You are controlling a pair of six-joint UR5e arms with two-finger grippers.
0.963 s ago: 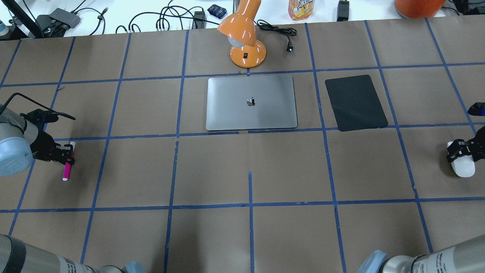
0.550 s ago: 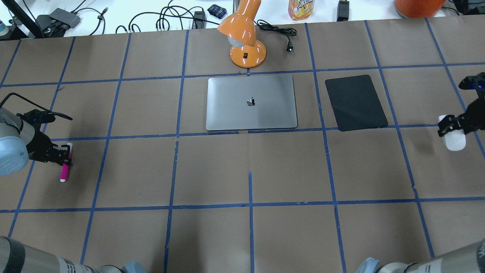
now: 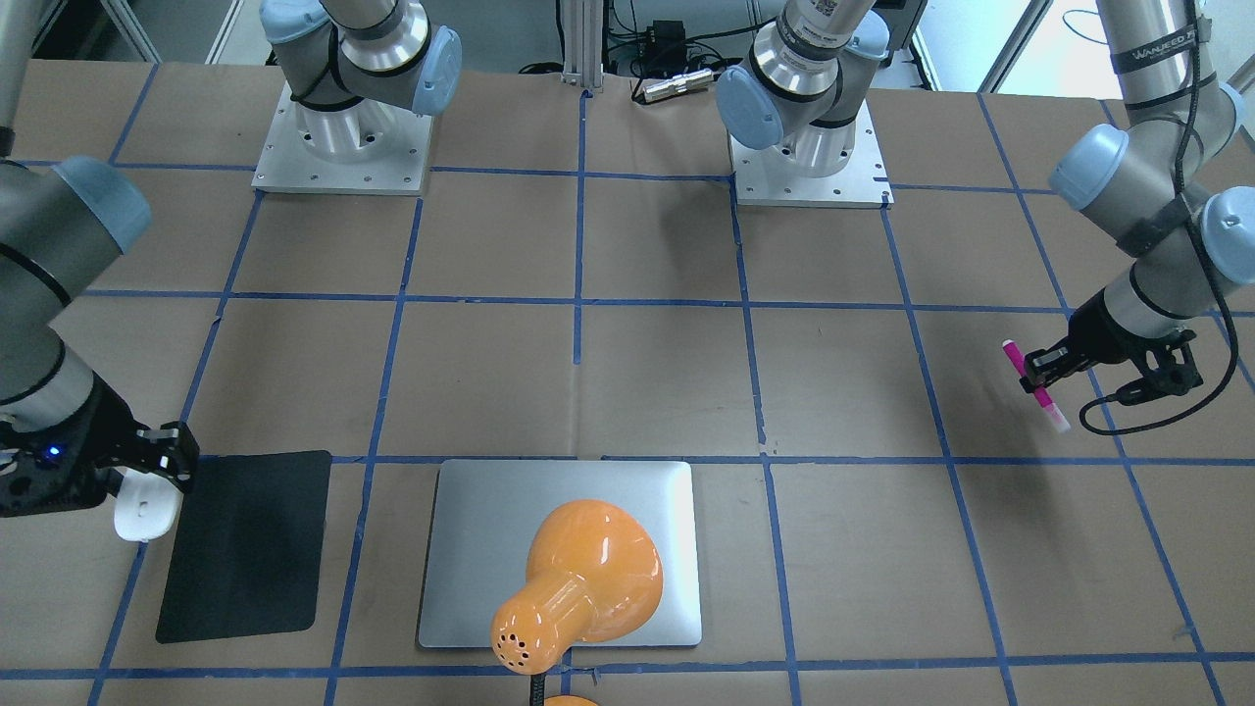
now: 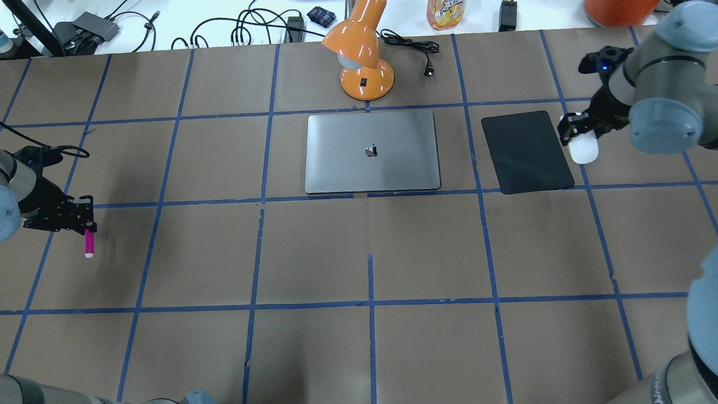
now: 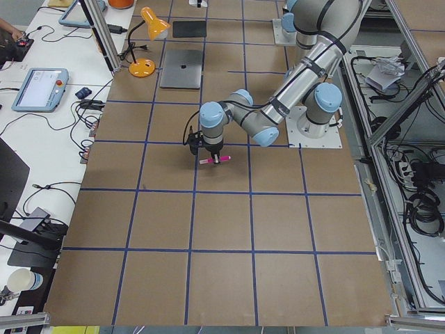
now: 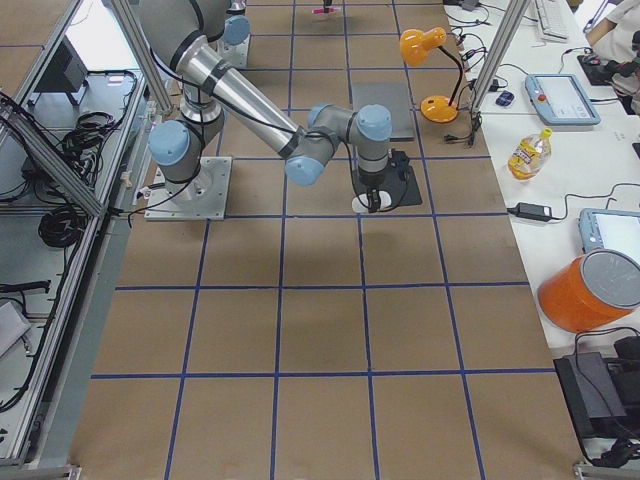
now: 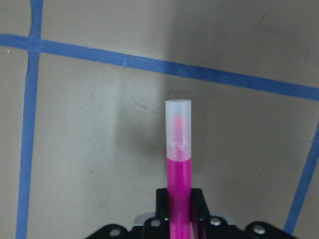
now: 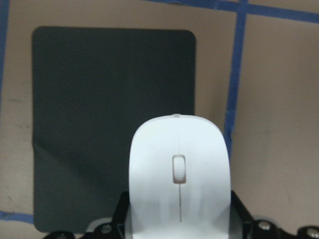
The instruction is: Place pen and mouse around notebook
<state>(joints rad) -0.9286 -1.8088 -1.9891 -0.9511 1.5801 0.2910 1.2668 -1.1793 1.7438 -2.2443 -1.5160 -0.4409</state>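
One pen (image 4: 88, 242), magenta with a pale translucent cap, is clamped in the closed left gripper (image 4: 85, 223). It is held over the table (image 4: 426, 252) near its left edge, well apart from the notebook (image 4: 371, 151). One mouse (image 4: 583, 149), smooth and white with a thin grey line, is pinched at its rear by the closed right gripper (image 4: 578, 132), by the right edge of one black mat (image 4: 527, 151). One silver notebook is laid flat just in front of one orange lamp (image 4: 362, 62). Wide room is left at its left and near sides, and a narrower strip between it and the mat.
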